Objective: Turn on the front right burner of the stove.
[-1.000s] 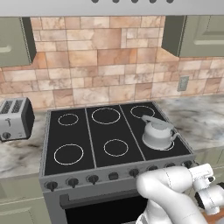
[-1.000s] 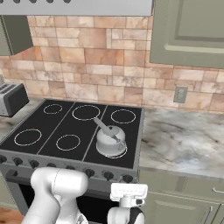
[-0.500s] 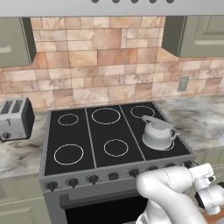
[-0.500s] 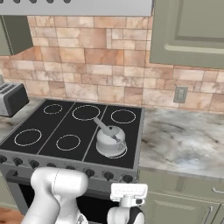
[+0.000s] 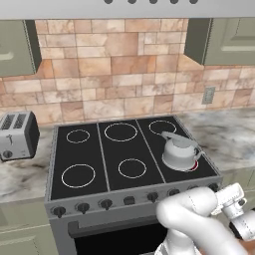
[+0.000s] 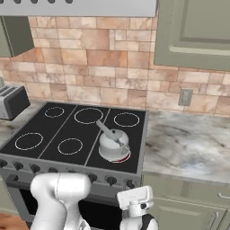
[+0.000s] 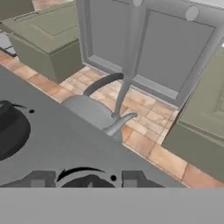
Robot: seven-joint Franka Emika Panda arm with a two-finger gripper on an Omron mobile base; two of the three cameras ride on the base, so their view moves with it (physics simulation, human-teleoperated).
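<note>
The stove (image 5: 103,152) has a black glass top with white ring burners and a row of dark knobs (image 5: 105,203) along its grey front. A grey kettle (image 5: 179,151) covers most of the front right burner (image 5: 193,167), whose exposed rim glows red (image 6: 124,157). In the hand view my gripper (image 7: 86,179) is open, pointing up along the stove's front panel. A dark knob (image 7: 85,175) sits between its fingertips (image 7: 39,179), and the kettle (image 7: 94,113) rises beyond the panel's edge. My hand hangs low in front of the stove's right end.
A toaster (image 5: 17,135) stands on the counter left of the stove. Marble counter (image 6: 188,143) stretches to the right, with a wall outlet (image 6: 184,96) above it. A second dark knob (image 7: 11,129) sits beside the one between my fingers. Green cabinets and the hood hang overhead.
</note>
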